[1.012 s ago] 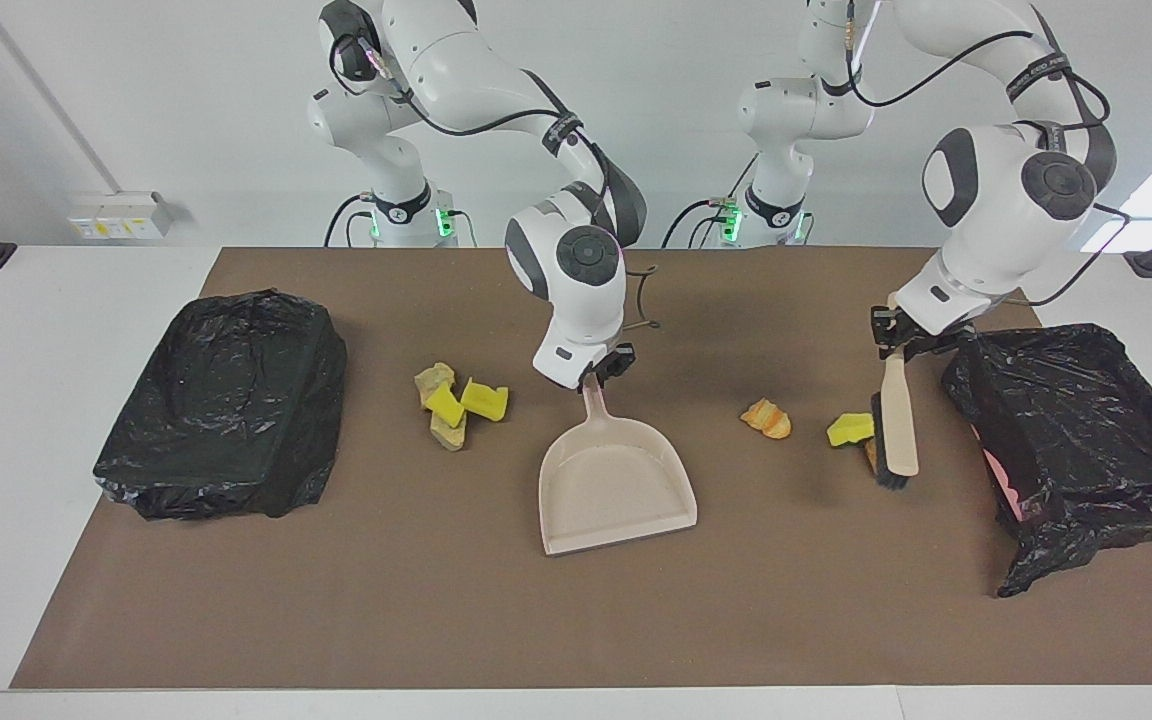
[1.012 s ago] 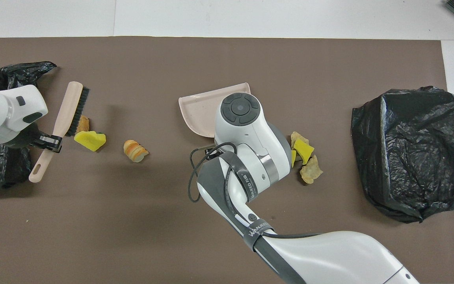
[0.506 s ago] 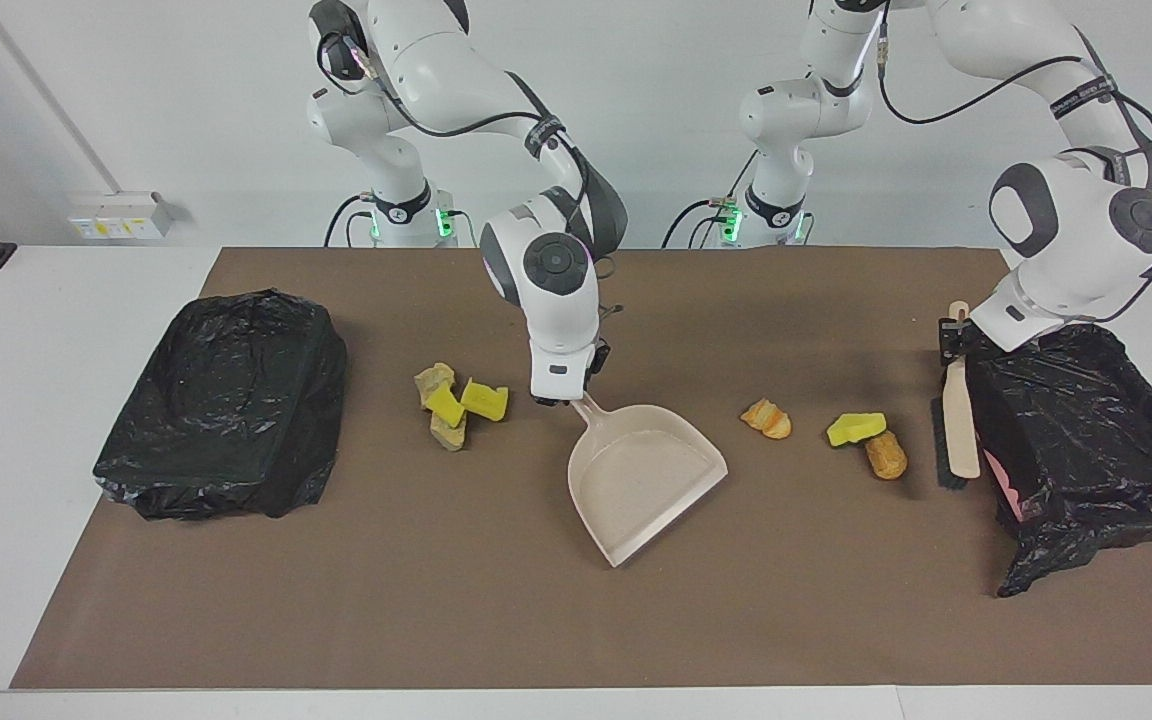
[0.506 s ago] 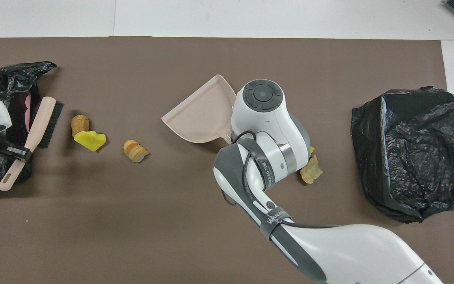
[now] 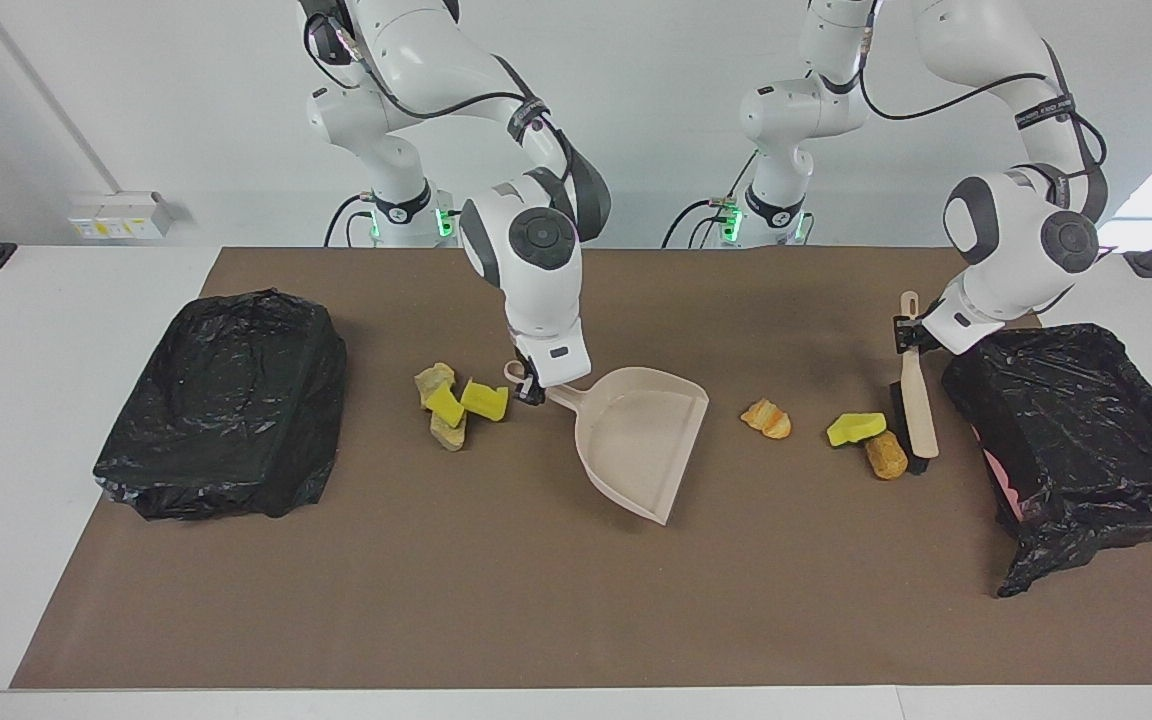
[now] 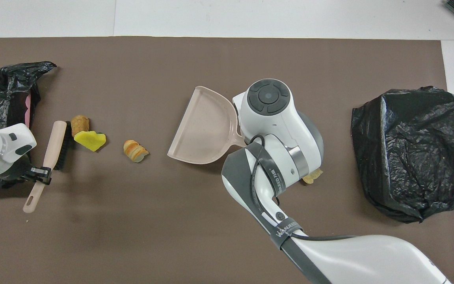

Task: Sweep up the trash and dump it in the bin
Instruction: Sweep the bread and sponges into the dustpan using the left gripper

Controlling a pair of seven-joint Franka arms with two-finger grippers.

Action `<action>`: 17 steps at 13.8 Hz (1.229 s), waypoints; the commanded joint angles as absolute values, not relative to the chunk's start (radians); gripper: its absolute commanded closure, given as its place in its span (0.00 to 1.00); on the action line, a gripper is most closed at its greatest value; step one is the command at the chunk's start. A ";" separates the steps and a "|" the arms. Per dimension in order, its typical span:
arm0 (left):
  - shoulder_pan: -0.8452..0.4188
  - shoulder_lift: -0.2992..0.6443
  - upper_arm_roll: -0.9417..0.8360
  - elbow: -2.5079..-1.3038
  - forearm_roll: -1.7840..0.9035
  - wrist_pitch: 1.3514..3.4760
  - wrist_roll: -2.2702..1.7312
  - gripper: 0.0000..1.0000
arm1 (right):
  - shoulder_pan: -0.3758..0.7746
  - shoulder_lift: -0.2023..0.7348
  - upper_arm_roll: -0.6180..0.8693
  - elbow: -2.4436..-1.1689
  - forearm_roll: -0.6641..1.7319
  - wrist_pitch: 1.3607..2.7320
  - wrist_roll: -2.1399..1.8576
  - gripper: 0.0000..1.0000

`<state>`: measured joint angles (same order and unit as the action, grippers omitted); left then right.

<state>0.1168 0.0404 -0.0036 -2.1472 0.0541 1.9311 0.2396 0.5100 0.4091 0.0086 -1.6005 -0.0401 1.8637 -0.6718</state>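
dustpan point(image 5: 641, 440) lip facing trash point(image 5: 766, 418) | open mat point(image 5: 496, 600) between

Most of the mat point(image 5: 536, 620) on the side away from the robots is wide open, so anything could pass there without bumping stuff. The middle is busier: the dustpan point(image 5: 641, 440) sits there with its mouth toward the left arm's end, and an orange lump point(image 5: 766, 418) lies in the gap between it and the brush point(image 5: 916, 400). A yellow wedge point(image 5: 856, 428) and a brown lump point(image 5: 886, 455) sit right against the brush, so no room there. A trash cluster point(image 5: 456, 402) crowds the dustpan's handle. One bin point(image 5: 1086, 440) blocks the left arm's end, another bin point(image 5: 226, 400) the right arm's end.
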 commanded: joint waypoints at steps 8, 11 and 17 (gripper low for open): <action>-0.009 -0.021 0.003 -2.261 0.057 2.089 0.097 1.00 | 0.615 0.408 0.021 -1.637 -0.084 1.870 -0.690 1.00; 0.003 -0.006 0.006 -2.243 0.055 2.144 0.097 1.00 | 0.612 0.410 0.020 -1.637 -0.081 1.873 -0.649 1.00; 0.012 0.021 0.003 -2.243 0.052 2.187 0.098 1.00 | 0.609 0.411 0.020 -1.640 -0.081 1.871 -0.640 1.00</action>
<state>0.0185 0.0165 0.0029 -2.2298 0.0539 2.1711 0.0989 0.6170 0.4177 0.0148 -1.6303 -0.0828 1.8535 -0.6582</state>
